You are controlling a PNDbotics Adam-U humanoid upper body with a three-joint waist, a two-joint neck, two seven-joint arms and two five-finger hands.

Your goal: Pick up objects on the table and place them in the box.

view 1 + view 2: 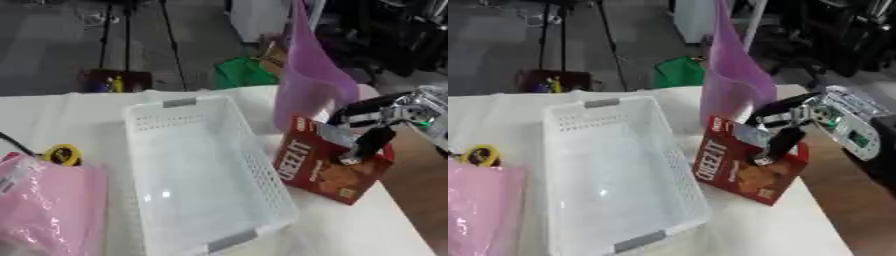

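Reaching in from the right, the right hand [785, 131] was shown with its fingers curled round the upper edge of a red Cheez-It cracker box [325, 167], which was held tilted, its lower corner resting on the white tabletop [367, 230] just beside the right wall of the white perforated basket [197, 200]. The basket was seen to hold nothing. A purple plastic pitcher [306, 87] was stood just behind the cracker box, near the hand. A pink plastic-wrapped package [44, 200] was seen at the lower left, with a yellow, ring-shaped item [63, 154] and a black cable beside it.

Risks, as judged from this moment: the box was gripped only near its top, so it might be expected to swing or slip as it is lifted; its lower corner could be caught on the basket rim if it is carried across too low; and the pitcher could be knocked over by the hand or wrist, given how close it was.

Limits of view: the left hand was not shown in either view. The thumb's contact on the far face of the cracker box was hidden, so the hold could not be fully confirmed. The pink package was cut off by the picture edge, and the yellow item could not be identified.
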